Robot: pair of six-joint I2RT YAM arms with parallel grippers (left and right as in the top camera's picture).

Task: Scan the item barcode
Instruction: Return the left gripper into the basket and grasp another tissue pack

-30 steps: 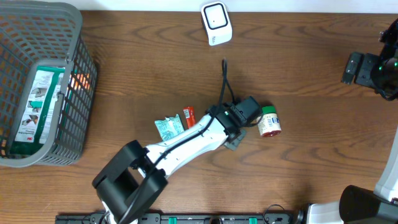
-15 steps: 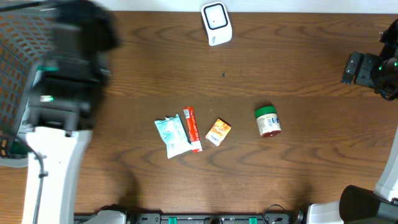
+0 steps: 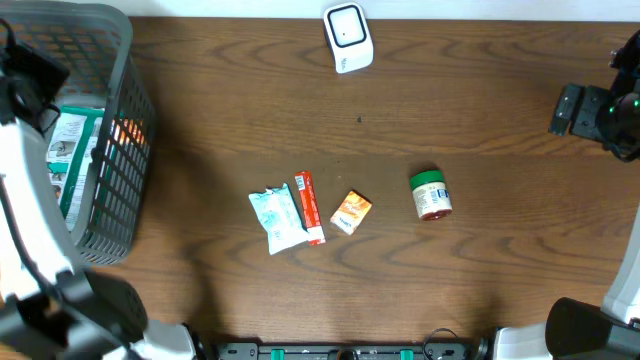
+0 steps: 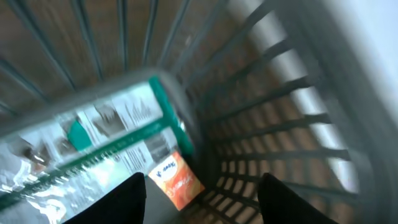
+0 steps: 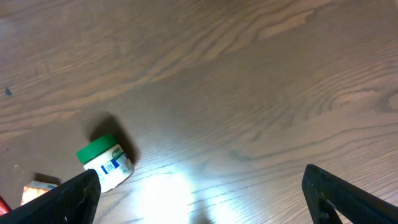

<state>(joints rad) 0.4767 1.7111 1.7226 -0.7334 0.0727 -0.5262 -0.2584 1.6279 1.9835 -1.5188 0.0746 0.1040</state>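
Four items [image 3: 350, 212] wait unscanned right of the basket [image 3: 128, 200], where the left claw [image 4: 202, 193] has swung, open and empty.

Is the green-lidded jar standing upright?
No, the jar lies on its side on the table, its label facing up.

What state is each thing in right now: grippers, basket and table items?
Left gripper: open, empty, over the basket's inside.
Right gripper: open, empty, above the table.
Basket: upright, green-white package and orange packet inside.
Jar: on its side, green lid on.
Teal packet: flat, beside the red stick.
Orange box: flat, apart from the others.
Scanner: at the far edge, nothing near it.
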